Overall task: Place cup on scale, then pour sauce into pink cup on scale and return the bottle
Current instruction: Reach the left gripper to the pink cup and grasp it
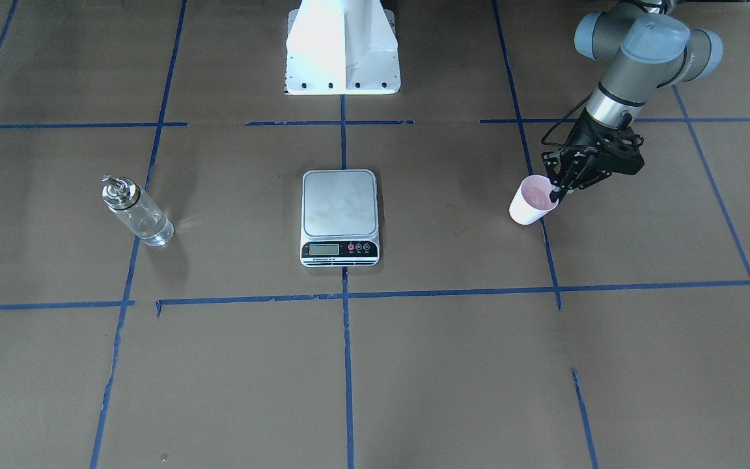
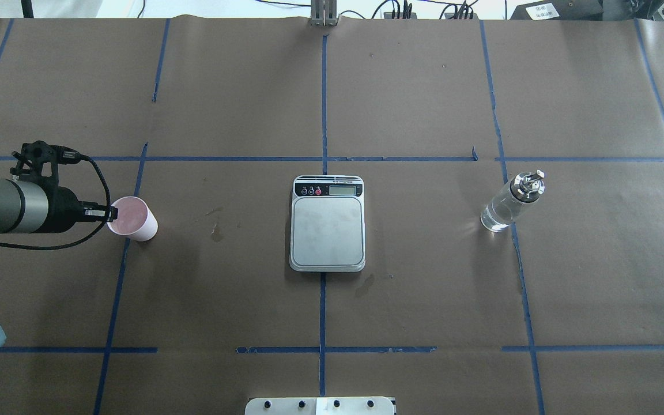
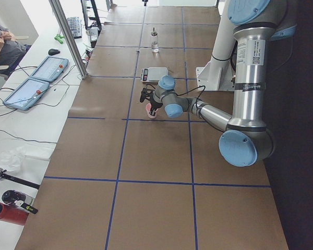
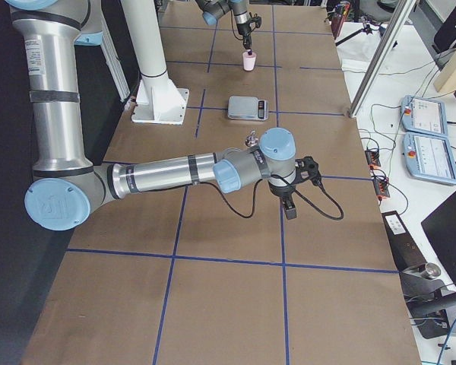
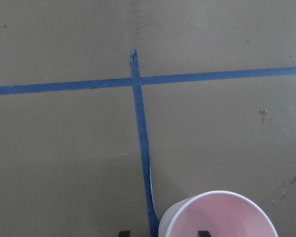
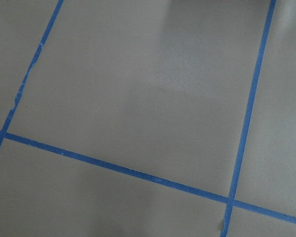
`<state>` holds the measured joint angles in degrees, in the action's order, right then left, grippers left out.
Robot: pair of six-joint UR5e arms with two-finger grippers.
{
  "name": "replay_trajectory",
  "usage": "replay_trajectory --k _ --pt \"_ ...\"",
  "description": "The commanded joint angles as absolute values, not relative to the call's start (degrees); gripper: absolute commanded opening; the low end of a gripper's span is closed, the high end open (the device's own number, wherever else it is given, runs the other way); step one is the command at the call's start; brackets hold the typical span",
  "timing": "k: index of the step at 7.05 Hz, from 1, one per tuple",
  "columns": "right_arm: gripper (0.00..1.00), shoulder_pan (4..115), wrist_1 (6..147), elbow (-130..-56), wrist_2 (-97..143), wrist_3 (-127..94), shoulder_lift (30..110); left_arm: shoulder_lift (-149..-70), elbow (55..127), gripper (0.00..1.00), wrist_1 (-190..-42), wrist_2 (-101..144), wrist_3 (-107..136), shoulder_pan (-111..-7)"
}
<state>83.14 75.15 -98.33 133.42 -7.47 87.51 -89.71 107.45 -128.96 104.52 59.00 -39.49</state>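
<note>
Left pincer [image 1: 556,193]: mine, fairly narrow and not clamped yet. One finger is dipped inside the cup [image 1: 531,203], the other sits outside its wall, so I'm straddling the rim.
Right pincer [image 4: 289,201]: only shows clearly in the right side view, hanging over bare paper. It's wide open.
Cup spot: right of centre in the front-facing view, upright on the worktop [image 1: 453,365], touching a blue tape line [image 1: 547,254].
Grab tip: my guess is to close gently. The thin tapered wall looks like it'd dent or tip if I pinch hard on one side.
Carry tip: I'd lift straight up first, then travel, and set it mid-plate so it doesn't overhang.
Cup look: whitish-pink outside, smooth pink inside, round open mouth, looks empty.
Scale [image 1: 340,203]: dead centre of the frame, well apart from the cup. Flat brushed-steel plate with rounded corners, nothing on it, black strip with a little display and red buttons.
Bottle [image 1: 135,213]: far left of the frame, clear glass cylinder with a shiny metal spout cap.
Worktop look: matte brown paper with a blue tape grid.
</note>
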Motion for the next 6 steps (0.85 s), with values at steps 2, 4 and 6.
replay_trajectory --k 2,4,6 --pt "1.00 83.14 75.15 -98.35 133.42 -7.56 87.54 -96.98 107.75 0.00 -122.74 104.76 58.62 -40.08" --pt "1.00 83.14 75.23 -98.17 133.42 -7.47 87.54 -111.99 107.84 0.00 -105.03 104.76 58.88 -39.90" --pt "1.00 83.14 75.23 -98.09 133.42 -7.56 87.45 -123.88 106.88 0.00 -92.24 105.03 60.02 -39.38"
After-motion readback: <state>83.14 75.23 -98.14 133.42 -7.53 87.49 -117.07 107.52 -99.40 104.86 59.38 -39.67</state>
